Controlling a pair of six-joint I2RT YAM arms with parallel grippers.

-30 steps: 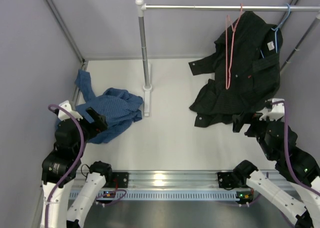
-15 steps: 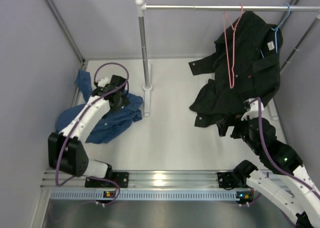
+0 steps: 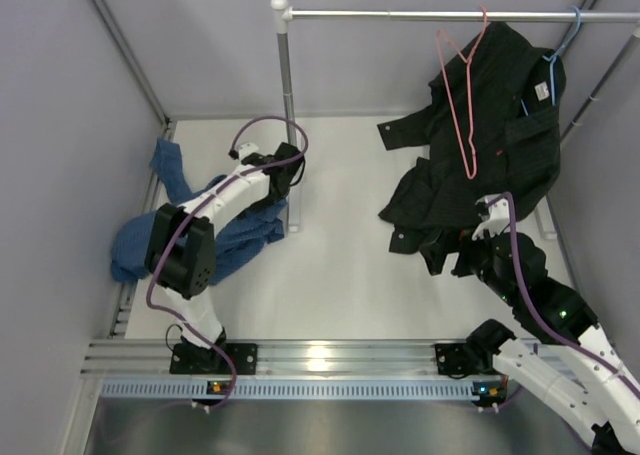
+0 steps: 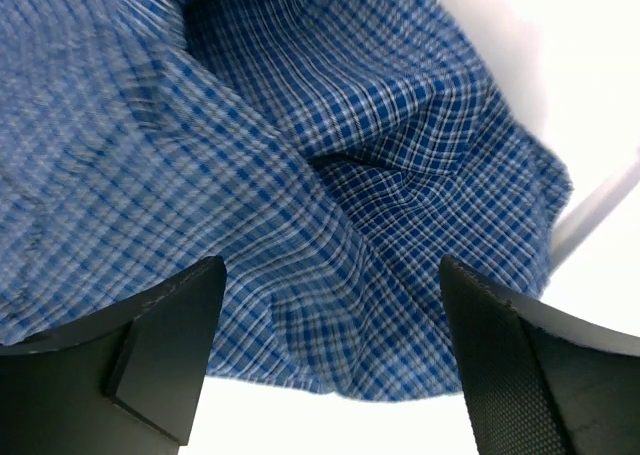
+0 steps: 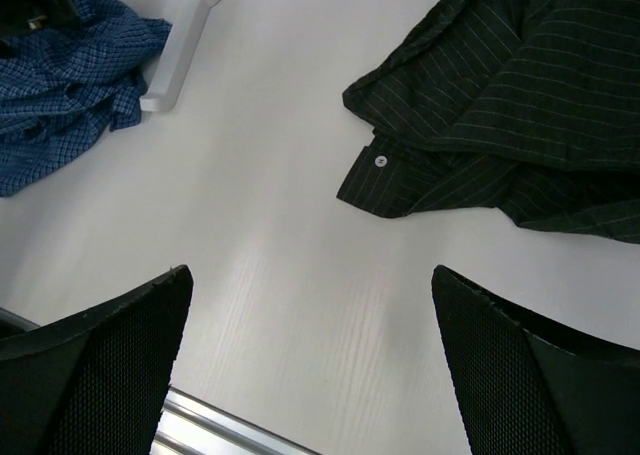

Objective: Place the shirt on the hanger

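Note:
The blue checked shirt (image 3: 250, 230) lies crumpled on the table's left side, one sleeve trailing toward the back-left corner. My left gripper (image 3: 287, 168) reaches over its far edge beside the rack's foot. In the left wrist view the shirt (image 4: 330, 175) fills the frame just beyond the left gripper (image 4: 330, 365), which is open with nothing between its fingers. The pink-red wire hanger (image 3: 458, 95) hangs by its hook from the rail at the back right, in front of a black shirt. My right gripper (image 3: 445, 252) hovers open below that black shirt's hem, holding nothing.
A black shirt (image 3: 490, 135) hangs off a light blue hanger (image 3: 562, 43) on the rail (image 3: 420, 16), its lower part draped onto the table (image 5: 480, 105). The rack's upright pole (image 3: 287, 105) and white foot (image 5: 175, 55) stand between the two shirts.
My left arm swung from the near left up and across the blue shirt to its far edge by the pole. My right arm shifted left. The pink hanger's lower end swung a little.

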